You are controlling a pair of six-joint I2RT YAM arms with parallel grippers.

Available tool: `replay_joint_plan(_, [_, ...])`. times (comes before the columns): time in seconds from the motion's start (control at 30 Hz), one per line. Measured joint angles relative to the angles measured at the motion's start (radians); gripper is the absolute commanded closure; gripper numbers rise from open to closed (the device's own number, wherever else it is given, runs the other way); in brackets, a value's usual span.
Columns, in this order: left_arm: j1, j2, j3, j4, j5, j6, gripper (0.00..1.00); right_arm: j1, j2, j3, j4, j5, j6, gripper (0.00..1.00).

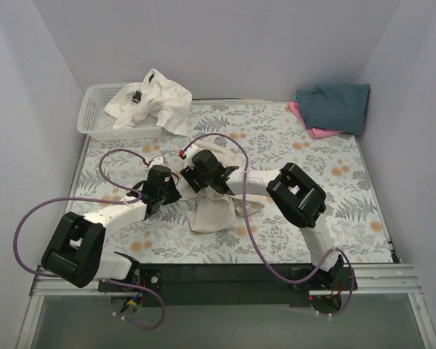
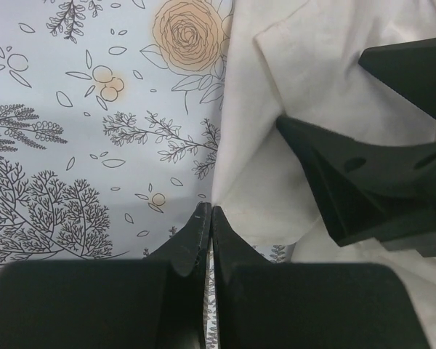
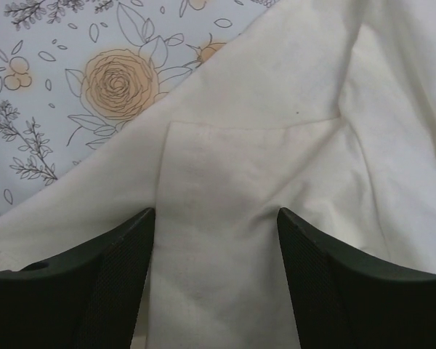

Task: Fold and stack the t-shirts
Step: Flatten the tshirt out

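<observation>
A cream t-shirt (image 1: 212, 207) lies crumpled on the flower-patterned table between the two arms. My left gripper (image 1: 162, 186) is at its left edge; in the left wrist view the jaws (image 2: 211, 211) are shut, pinching the shirt's edge (image 2: 254, 145). My right gripper (image 1: 200, 171) is over the shirt's upper part, open, its fingers astride a flat fold of cream cloth (image 3: 225, 182); its black fingers (image 2: 363, 182) also show in the left wrist view. More off-white t-shirts (image 1: 152, 98) are heaped in and over the basket. A folded dark teal t-shirt (image 1: 336, 106) lies on a pink one (image 1: 314, 131) at the back right.
A white lattice basket (image 1: 93, 120) stands at the back left corner. White walls close in the table on the left, back and right. Purple cables (image 1: 109, 156) loop over the table by both arms. The black mounting rail (image 1: 225, 280) runs along the near edge.
</observation>
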Motion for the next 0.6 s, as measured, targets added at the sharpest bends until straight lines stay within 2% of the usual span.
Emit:
replay_joint_plan(0.2, [0.000,-0.004,0.000,0.000,0.003,0.000,1.00,0.000,-0.002,-0.014,0.013,0.078,0.011,0.47])
replay_joint_plan(0.27, [0.001,-0.004,0.000,0.001,0.003,0.000,1.00,0.000,-0.006,-0.027,0.023,0.093,0.014,0.58])
replay_joint_plan(0.3, [0.001,-0.004,0.000,0.000,0.004,0.000,1.00,0.000,-0.008,-0.031,0.023,0.102,0.013,0.74])
replay_joint_plan(0.4, [0.001,-0.004,0.000,0.000,0.004,0.000,1.00,-0.002,-0.008,-0.034,0.025,0.130,0.011,0.98])
replay_joint_plan(0.6, [0.046,-0.002,0.000,0.014,0.017,0.001,1.00,-0.006,-0.034,-0.047,0.012,0.183,-0.005,0.99])
